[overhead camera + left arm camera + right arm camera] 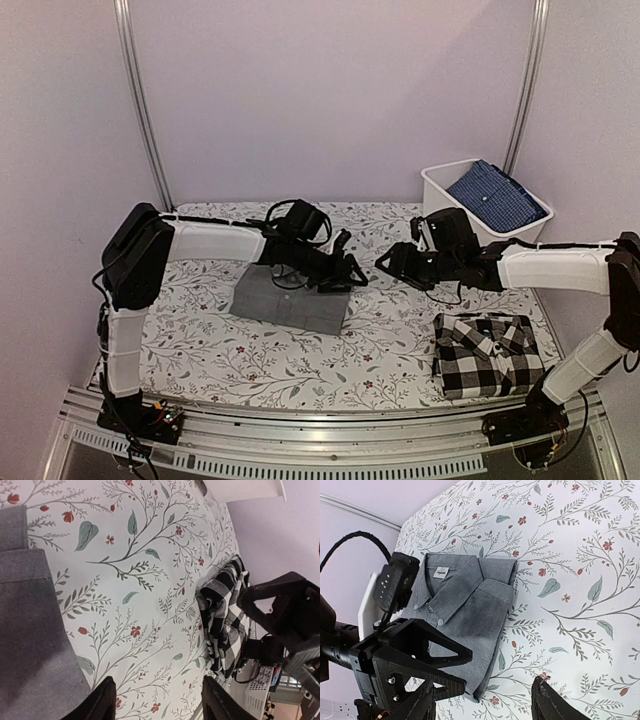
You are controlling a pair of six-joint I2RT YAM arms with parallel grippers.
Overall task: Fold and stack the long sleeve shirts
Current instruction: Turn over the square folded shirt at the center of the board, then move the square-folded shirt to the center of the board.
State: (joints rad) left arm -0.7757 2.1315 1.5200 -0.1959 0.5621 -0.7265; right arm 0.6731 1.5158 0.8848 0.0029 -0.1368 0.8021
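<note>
Folded grey shirt lying flat on the flower-printed tabletop, left of centre, with collar and button placket facing up (a small label shows inside the collar in the right wrist view). The left tool stands at the grey shirt's right edge, by its far corner. Its two fingers are spread apart with only printed tabletop between them, so it is released and grips nothing; whether a finger touches the cloth cannot be told. The right tool is just beyond the left tool on the side away from the grey shirt and points toward it. Its fingers are likewise spread and empty over bare tabletop. A black-and-white checked shirt, folded to a rectangle with collar up, lies to the right of the grey shirt and nearer the arm bases. It is well apart from the grey shirt and not stacked on it. To the right of and beyond the grey shirt, at the far corner, stands a white bin holding a blue patterned cloth.
</note>
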